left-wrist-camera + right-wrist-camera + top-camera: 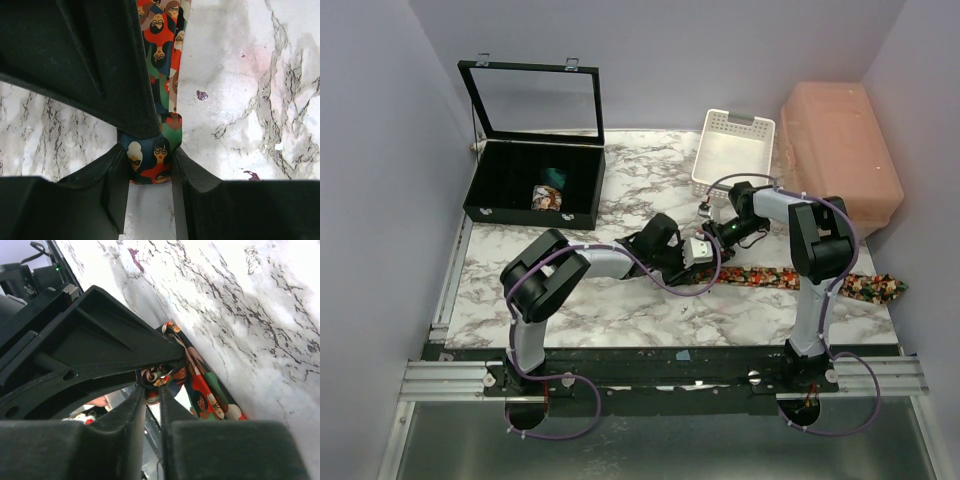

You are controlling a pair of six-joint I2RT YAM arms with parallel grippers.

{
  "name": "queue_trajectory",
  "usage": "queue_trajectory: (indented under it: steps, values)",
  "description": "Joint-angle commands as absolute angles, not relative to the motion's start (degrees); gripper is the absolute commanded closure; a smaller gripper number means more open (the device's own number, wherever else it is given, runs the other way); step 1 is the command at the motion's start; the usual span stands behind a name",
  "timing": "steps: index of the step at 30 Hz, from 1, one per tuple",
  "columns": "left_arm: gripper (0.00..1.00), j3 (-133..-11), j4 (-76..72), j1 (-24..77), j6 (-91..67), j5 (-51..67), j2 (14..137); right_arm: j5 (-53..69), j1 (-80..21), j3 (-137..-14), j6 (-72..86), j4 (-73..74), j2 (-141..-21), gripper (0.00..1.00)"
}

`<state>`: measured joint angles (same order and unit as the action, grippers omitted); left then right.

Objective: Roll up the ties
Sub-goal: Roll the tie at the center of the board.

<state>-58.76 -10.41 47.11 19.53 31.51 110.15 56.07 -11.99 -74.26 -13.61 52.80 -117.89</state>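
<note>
One tie (790,278), dark with a colourful print of faces, lies flat across the right of the marble table, its wide end at the right edge. Its left end is wound into a small roll (150,162). My left gripper (149,151) is shut on that roll from both sides, and the flat tie (160,45) runs away from it. My right gripper (151,386) comes in from the side with its narrow jaws pinched on the roll's edge (159,374). Both grippers meet mid-table (700,245). In the black box sit a rolled printed tie (548,196) and a teal one (555,176).
The open black display box (500,190) with its raised glass lid stands at the back left. A white slotted basket (732,150) and a pink lidded container (840,165) stand at the back right. Purple walls close in both sides.
</note>
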Motion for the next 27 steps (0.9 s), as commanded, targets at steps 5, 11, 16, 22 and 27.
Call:
queue_trajectory:
  steps: [5, 11, 16, 22, 27]
  values:
    - [0.5, -57.11, -2.97, 45.95, 17.85, 29.53, 112.89, 46.65, -11.69, -73.84, -15.48, 51.49, -119.26, 0.99]
    - [0.26, -45.87, -24.9, 42.37, 11.78, 38.7, 105.63, 38.4, -11.5, -71.47, -15.34, 47.24, -118.64, 0.99]
    - [0.21, -44.98, -30.26, 42.36, 11.61, 39.23, 106.23, 33.68, -11.5, -69.47, -15.12, 44.22, -118.68, 0.99]
    - [0.23, -47.34, -32.78, 43.75, 10.82, 40.29, 110.86, 32.68, -11.78, -67.07, -11.88, 39.95, -118.52, 0.99]
    - [0.39, -48.41, -33.92, 44.3, 10.06, 39.18, 113.12, 32.59, -11.78, -66.64, -12.12, 39.21, -118.48, 0.99]
